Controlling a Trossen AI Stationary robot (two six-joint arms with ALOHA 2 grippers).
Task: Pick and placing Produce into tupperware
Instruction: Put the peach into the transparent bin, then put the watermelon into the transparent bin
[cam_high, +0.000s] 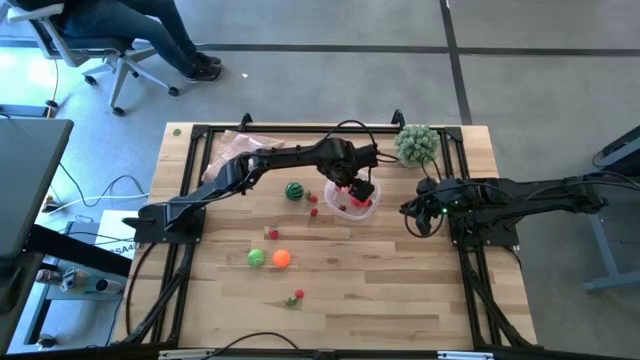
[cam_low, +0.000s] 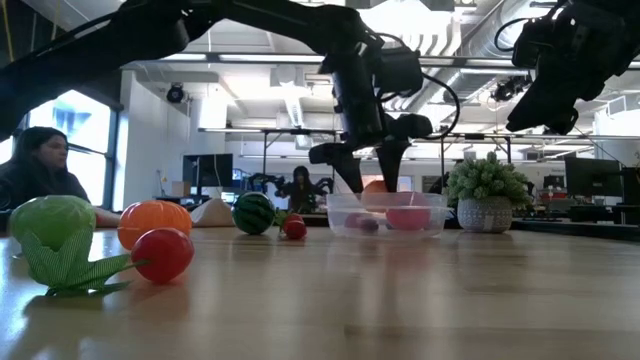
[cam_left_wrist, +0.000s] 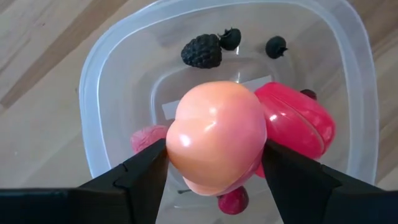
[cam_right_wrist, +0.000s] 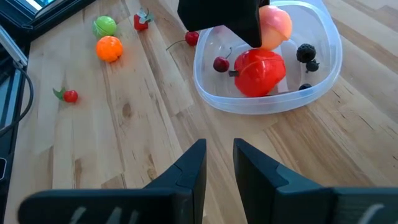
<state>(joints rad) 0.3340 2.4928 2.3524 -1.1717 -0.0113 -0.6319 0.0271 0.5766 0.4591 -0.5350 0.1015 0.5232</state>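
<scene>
The clear tupperware (cam_high: 353, 200) stands mid-table; in the left wrist view its rim (cam_left_wrist: 93, 74) rings a big red piece (cam_left_wrist: 295, 121), dark berries (cam_left_wrist: 202, 50) and small red bits. My left gripper (cam_high: 352, 188) hangs over it, shut on a peach-coloured fruit (cam_left_wrist: 214, 137). My right gripper (cam_high: 413, 215) waits to the tub's right, above the table, with a narrow gap between its fingers (cam_right_wrist: 193, 165). Loose on the table lie a striped green ball (cam_high: 294, 190), an orange ball (cam_high: 281, 258), a green ball (cam_high: 257, 258) and small red pieces (cam_high: 297, 295). My left gripper (cam_left_wrist: 214, 155) pinches the peach-coloured fruit between its two fingers, one on each flank (cam_left_wrist: 177, 146). The fingers (cam_low: 345, 165) come from above, pointing down into the tub's mouth. The fruit (cam_low: 375, 186) sits at about rim height over the tupperware (cam_low: 388, 215); whether it rests on the pieces below is hidden.
A bushy pale-green plant (cam_high: 417, 145) stands at the far right, just behind the tub. A beige cloth (cam_high: 235, 145) lies at the far left edge. A dark frame borders the table. A seated person (cam_low: 40, 165) shows in the room beyond.
</scene>
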